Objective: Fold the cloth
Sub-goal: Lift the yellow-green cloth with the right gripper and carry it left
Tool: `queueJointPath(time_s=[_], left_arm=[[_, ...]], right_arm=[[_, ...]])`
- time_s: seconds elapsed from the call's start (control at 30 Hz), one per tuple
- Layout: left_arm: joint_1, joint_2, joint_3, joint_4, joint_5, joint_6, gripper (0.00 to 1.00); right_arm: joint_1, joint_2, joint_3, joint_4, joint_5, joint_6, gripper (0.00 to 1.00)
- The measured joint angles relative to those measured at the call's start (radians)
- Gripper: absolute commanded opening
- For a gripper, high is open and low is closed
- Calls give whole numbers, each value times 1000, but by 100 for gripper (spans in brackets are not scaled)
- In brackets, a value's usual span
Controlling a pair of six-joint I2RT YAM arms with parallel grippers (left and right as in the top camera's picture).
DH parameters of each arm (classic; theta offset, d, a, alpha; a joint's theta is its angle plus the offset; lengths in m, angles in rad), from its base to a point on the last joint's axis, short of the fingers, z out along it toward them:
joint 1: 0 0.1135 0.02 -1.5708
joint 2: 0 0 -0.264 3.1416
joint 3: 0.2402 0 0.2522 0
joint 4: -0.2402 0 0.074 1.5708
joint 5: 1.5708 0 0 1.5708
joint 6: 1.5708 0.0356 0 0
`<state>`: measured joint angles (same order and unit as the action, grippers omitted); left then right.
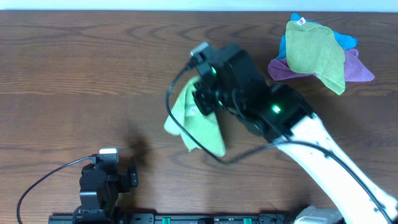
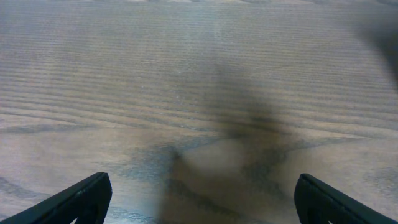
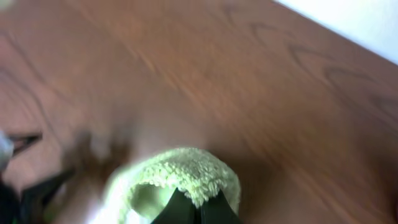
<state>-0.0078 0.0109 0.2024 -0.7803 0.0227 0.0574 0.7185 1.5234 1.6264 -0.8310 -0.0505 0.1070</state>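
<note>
Microfibre, fluffy and lime-green, made up the cloth point(image 1: 186, 118), which showed as a bunched, roughly triangular crumple near the middle of the wood-grained bench point(image 1: 74, 68), partly beneath the right arm point(image 1: 267, 112). The right jaws were pinching a rolled, looped edge of it, the nubby pile plain in the wrist view. The left jaws stood spread wide over bare wood, their black wedge-shaped fingertips point(image 2: 81, 199) well apart. An olive-green cloth point(image 1: 314, 53), a purple cloth point(image 1: 360, 70) and a blue cloth point(image 1: 345, 40) were heaped at the far right.
</note>
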Motion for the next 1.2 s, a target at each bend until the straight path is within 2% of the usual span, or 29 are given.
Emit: queueJointPath(time_s=[0.13, 0.33, 0.57, 0.77, 0.87, 0.97, 1.07, 1.2], left_arm=[[0, 0, 0, 0, 0, 0, 95], [0, 0, 0, 0, 0, 0, 95], [0, 0, 0, 0, 0, 0, 95], [0, 0, 0, 0, 0, 0, 95], [0, 0, 0, 0, 0, 0, 95], [0, 0, 0, 0, 0, 0, 95], [0, 0, 0, 0, 0, 0, 95], [0, 0, 0, 0, 0, 0, 95]], right_arm=[[-46, 92, -4, 175, -77, 31, 1], [-59, 192, -6, 349, -246, 114, 1], [-58, 220, -6, 364, -460, 285, 1], [-53, 220, -6, 364, -542, 402, 2], [-54, 218, -6, 304, -557, 466, 1], [-61, 217, -6, 156, -531, 522, 1], [-93, 216, -8, -21, -436, 565, 1], [-188, 216, -8, -153, -297, 589, 1]])
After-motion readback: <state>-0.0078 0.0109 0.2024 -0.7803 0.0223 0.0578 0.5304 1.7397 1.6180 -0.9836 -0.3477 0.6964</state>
